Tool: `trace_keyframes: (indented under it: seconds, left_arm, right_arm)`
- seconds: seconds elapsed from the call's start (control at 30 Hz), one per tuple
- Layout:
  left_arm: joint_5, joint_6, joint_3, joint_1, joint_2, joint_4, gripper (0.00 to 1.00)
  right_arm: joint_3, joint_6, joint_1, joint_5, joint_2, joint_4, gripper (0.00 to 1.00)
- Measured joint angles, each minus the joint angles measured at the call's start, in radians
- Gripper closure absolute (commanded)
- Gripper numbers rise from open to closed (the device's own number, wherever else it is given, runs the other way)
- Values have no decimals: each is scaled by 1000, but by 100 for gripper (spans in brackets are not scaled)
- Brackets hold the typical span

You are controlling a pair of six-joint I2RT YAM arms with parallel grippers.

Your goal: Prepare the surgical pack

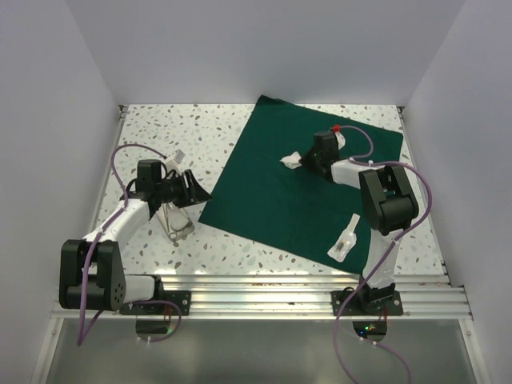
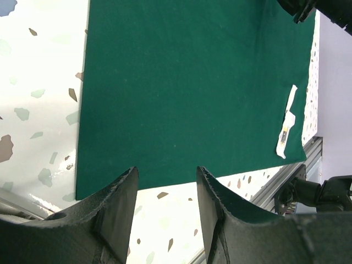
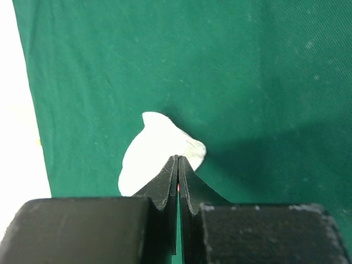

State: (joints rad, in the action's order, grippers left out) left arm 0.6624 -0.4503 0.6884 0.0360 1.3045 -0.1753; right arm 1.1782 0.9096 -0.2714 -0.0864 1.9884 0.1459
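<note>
**Gauze pad going onto the drape, container waiting on the left**

I had the green drape (image 1: 272, 196) spread flat on the bench (image 1: 264, 258). It was turned corner-on and covered the middle and right of the surface. The right jaws were shut on one edge of a white gauze pad (image 3: 151, 151), tips pressed together, with the pad fanning out to their left over the far half of the drape. From the wrist view I could not tell whether the pad was touching the cloth. A flat white instrument pouch (image 1: 345, 238) lay on the drape close to its near-right edge, well apart from the pad.

Off the cloth, on the left of the bench, the left jaws stood part-way apart and pointed towards the drape. I saw nothing between them. The small clear container (image 1: 178, 222) sat just below them on the near side, beside the drape's left corner. Something small and white (image 1: 177, 157) lay on the far side of that arm, too small for me to name.

I judged the step in hand to be loading the contents onto the drape, early in the job, with no fold started. The next move called for setting the pad down flat and opening the right jaws. They would then have to lift straight up so the light pad did not drag along. After that the container would need carrying across onto the cloth, far enough in to leave margins for folding
</note>
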Motion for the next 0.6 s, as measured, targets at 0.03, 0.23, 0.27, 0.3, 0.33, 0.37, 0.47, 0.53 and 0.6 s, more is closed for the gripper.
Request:
trace_keyframes:
  seconds: [0.03,0.23,0.27,0.3,0.33,0.37,0.47,0.53,0.6]
  left_arm:
    - [0,0,0,0,0,0,50]
    - [0,0,0,0,0,2,50]
    - [0,0,0,0,0,2,50]
    - [0,0,0,0,0,2,50]
    - [0,0,0,0,0,2,50]
    - [0,0,0,0,0,2,50]
    - [0,0,0,0,0,2,50]
    - [0,0,-2,0,0,2,50]
    - [0,0,-3,0,0,2,50]
  right_arm:
    - [-3,-2,0,0,0,-1,100]
    - [-12,-5,7,0,0,-8,100]
    - [-12,-6,8,0,0,-8,100]
    - [-12,-6,10,0,0,-8,100]
    - [-12,-8,11,0,0,-9,100]
    - [-12,-11,11,0,0,-9,95]
    - [-12,-18,12,3,0,-11,82]
    - [-13,-21,12,6,-1,-12,66]
    - [-23,-31,12,12,-10,-11,57]
